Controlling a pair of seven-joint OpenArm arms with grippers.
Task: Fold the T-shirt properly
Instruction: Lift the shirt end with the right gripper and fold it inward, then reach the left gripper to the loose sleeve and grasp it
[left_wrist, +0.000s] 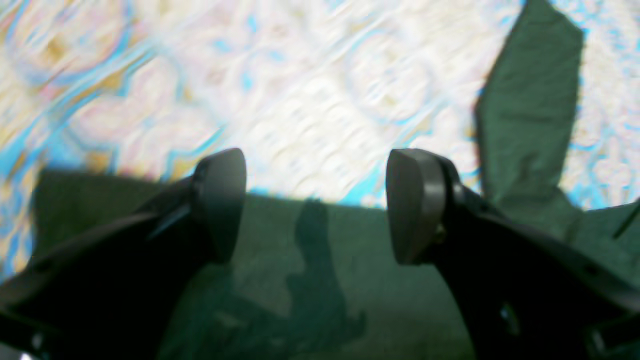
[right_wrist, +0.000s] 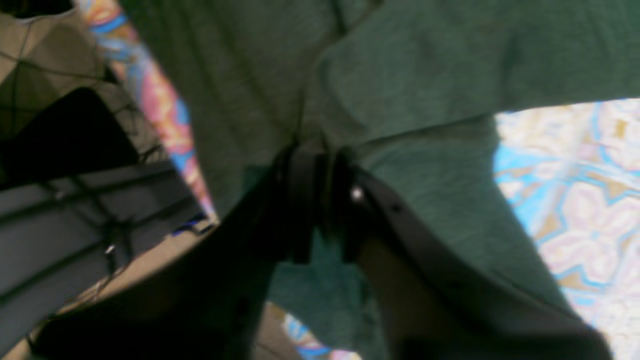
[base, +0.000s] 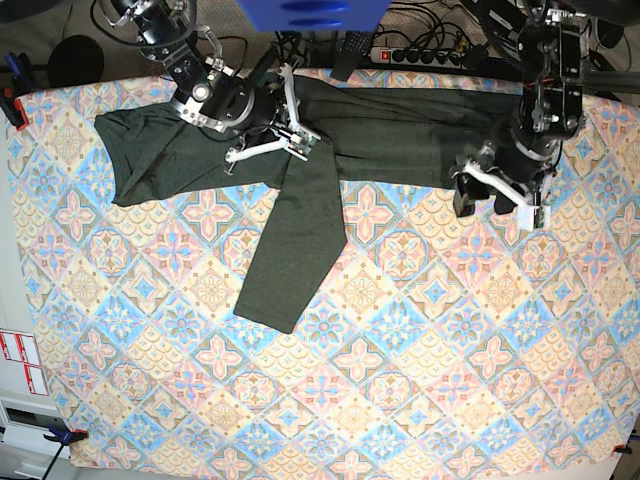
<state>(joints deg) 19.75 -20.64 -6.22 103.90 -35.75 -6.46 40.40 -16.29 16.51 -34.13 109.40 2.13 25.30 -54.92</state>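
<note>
The dark olive-green T-shirt (base: 400, 125) lies spread along the far edge of the patterned table, with one long sleeve (base: 295, 240) slanting down toward the middle. My right gripper (base: 295, 140) sits where that sleeve meets the body. In the right wrist view its fingers (right_wrist: 300, 200) stand close together with a fold of the shirt (right_wrist: 425, 75) gathered between their tips. My left gripper (left_wrist: 315, 200) hovers open over the shirt's edge (left_wrist: 350, 280) at the right end, nothing between its pads. A sleeve (left_wrist: 530, 100) reaches away beside it.
A colourful patterned cloth (base: 400, 350) covers the whole table. Cables and a power strip (base: 420, 55) lie behind the far edge. A red clamp (base: 10, 105) holds the cloth at the left side. The table's edge and dark frame parts (right_wrist: 75, 200) show beside the right gripper.
</note>
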